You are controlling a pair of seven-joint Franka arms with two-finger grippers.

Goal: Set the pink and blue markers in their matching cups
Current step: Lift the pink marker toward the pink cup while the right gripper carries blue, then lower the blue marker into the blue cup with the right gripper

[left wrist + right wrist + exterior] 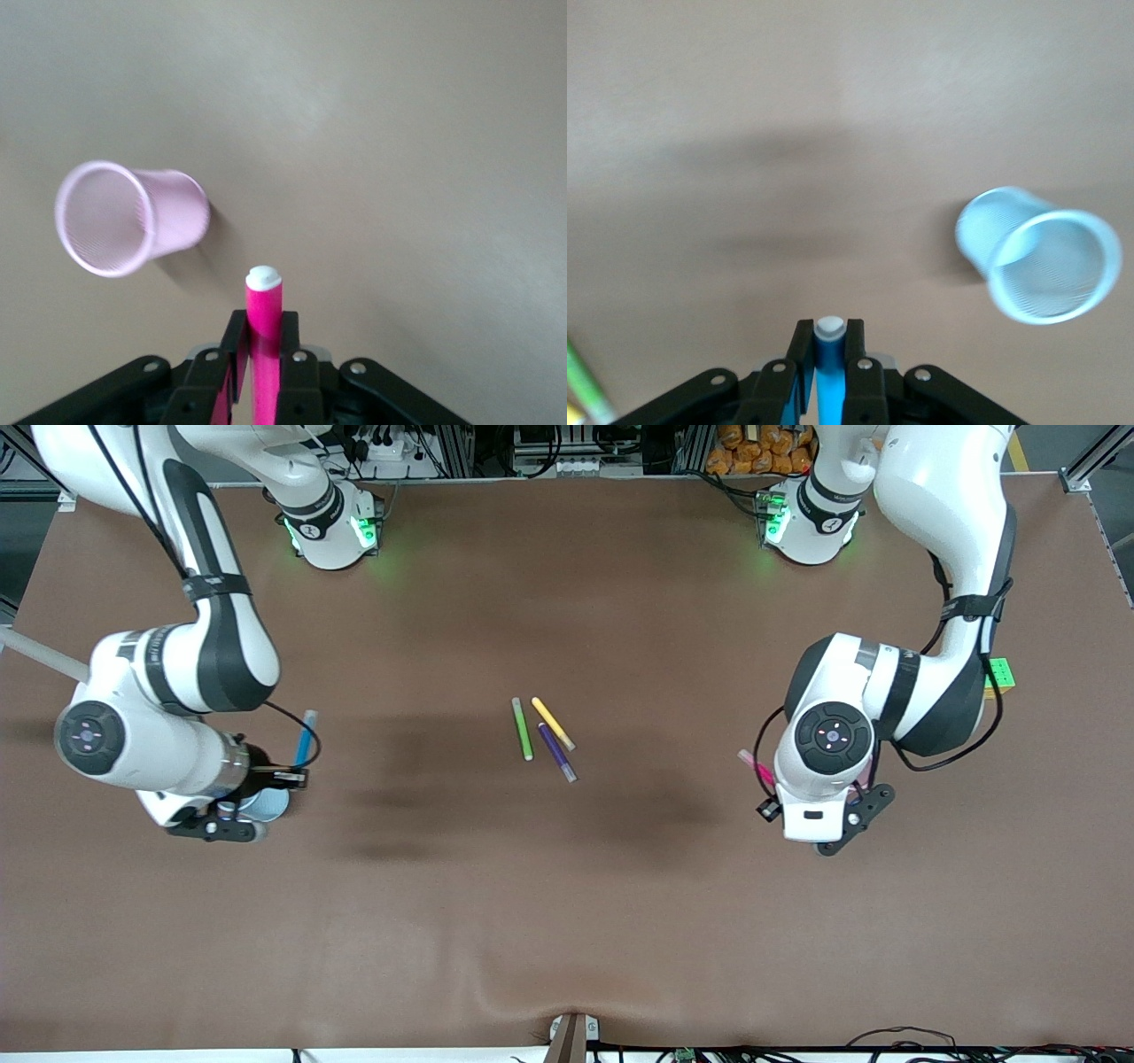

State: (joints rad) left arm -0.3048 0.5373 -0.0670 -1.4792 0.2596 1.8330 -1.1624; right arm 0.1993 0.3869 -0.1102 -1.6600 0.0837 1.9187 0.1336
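The left gripper (261, 372) clamps the pink marker (263, 310) mid-barrel, up beside the pink cup (133, 217). The right gripper (828, 367) pinches the blue marker (828, 354) likewise, near the blue cup (1041, 257). Both pens look light, stiff and slick; the cups seem flimsy and likely to tip if nudged.

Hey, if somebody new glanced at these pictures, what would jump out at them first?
Each arm holds a marker up over its end of the table: the left gripper is shut on the pink marker by the pink cup, and the right gripper on the blue marker by the blue cup. Green, yellow and purple markers lie mid-table.
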